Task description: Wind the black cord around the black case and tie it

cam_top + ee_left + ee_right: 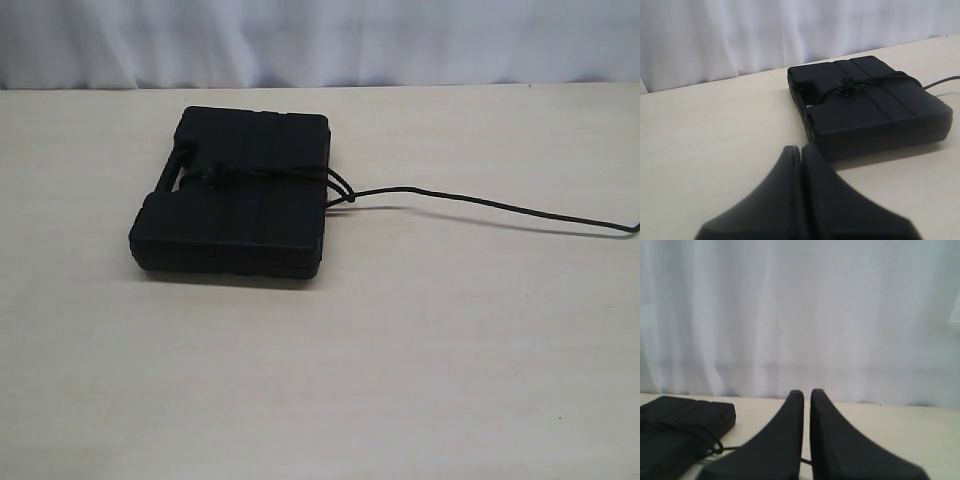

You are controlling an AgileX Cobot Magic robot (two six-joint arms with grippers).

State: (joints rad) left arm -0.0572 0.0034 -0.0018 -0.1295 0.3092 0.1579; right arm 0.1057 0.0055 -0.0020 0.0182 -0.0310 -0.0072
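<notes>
1. Pale beige wood-grain table (400, 380): carries everything in the scene.
2. White pleated fabric curtain (320, 40): hangs along the table's far edge.
3. Flat rectangular matte black case (240, 200) with ribbed lid and rounded corners: lies flat on the table, left of centre in the exterior view and nearer the far edge. Its handle slot faces the left of that view.
4. Left gripper (801, 150): its 2 dark fingers are pressed together with nothing between them. It points toward the black case and is apart from it, near the handle-slot side.
5. Right gripper (807, 392): its 2 fingers are together, only a thin seam showing, and it holds nothing. The black case lies off to one side ahead of it, apart.
6. Long thin braided black cord (480, 203): wraps across the lid from the handle slot and over the case's right edge, where 2 strands loop. The free tail runs along the table to the right edge of the exterior view.
7. Small frayed knot (212, 175): sits on the lid just beside the handle slot.
</notes>
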